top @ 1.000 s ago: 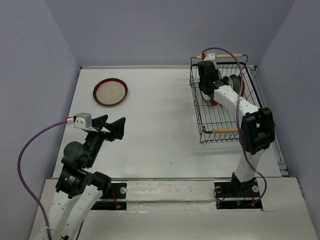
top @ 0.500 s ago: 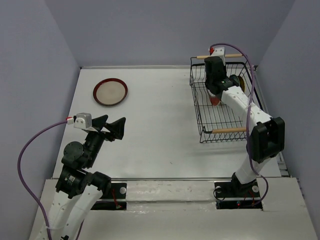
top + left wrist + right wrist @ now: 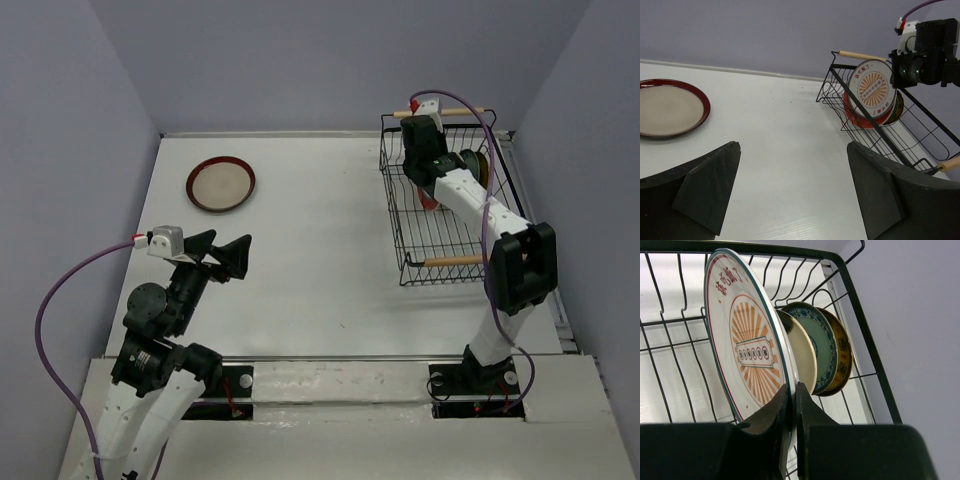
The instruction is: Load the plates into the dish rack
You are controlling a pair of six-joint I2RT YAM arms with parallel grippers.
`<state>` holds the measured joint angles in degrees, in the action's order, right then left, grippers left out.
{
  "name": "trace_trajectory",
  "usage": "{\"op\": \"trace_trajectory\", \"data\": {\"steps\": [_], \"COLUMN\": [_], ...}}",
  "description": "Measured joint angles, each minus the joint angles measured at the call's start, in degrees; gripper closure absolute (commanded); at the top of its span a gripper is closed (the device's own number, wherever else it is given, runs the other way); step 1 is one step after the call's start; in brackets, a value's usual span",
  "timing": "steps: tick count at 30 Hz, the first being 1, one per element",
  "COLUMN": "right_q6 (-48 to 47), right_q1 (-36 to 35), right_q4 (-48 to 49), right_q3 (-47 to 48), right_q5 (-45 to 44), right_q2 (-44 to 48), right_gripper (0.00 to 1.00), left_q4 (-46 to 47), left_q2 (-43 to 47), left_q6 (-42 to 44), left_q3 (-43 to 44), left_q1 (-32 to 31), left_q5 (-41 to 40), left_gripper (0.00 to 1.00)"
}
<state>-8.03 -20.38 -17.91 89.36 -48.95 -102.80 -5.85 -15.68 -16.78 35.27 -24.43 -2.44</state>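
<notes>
Inside the dish rack (image 3: 450, 261), the right jaws clamp the orange-patterned white plate (image 3: 747, 355) by its rim, while the left jaws stand wide apart

White surface (image 3: 330, 250), enclosed at 9, 12 and 3 o'clock by plain lavender walls (image 3: 330, 60); a white panel (image 3: 340, 420) lies at 6 o'clock.

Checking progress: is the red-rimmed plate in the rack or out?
Out: the red-rimmed plate lies flat on the table, well left of the dish rack.
</notes>
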Motion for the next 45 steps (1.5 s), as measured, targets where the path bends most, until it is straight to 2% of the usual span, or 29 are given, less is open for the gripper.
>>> {"op": "trace_trajectory", "data": {"steps": [27,37,45], "right_q6": [1.7,5.7,5.7], "right_q1": [0.0,0.2,-1.0], "right_q4": [-0.7,-5.0,-6.6], "right_q3": [6.2,0.6,1.9], "right_q5": [-0.5,6.7,7.4], "right_q2": [-5.8,2.9,6.4], "right_gripper": [0.93,0.93,0.93], "left_q4": [0.0,0.0,0.0], "left_q2": [0.0,0.0,0.0], "left_q6": [0.0,0.0,0.0], "left_q3": [0.0,0.0,0.0], "left_q1": [0.0,0.0,0.0], "left_q5": [0.0,0.0,0.0], "left_gripper": [0.01,0.01,0.01]}}
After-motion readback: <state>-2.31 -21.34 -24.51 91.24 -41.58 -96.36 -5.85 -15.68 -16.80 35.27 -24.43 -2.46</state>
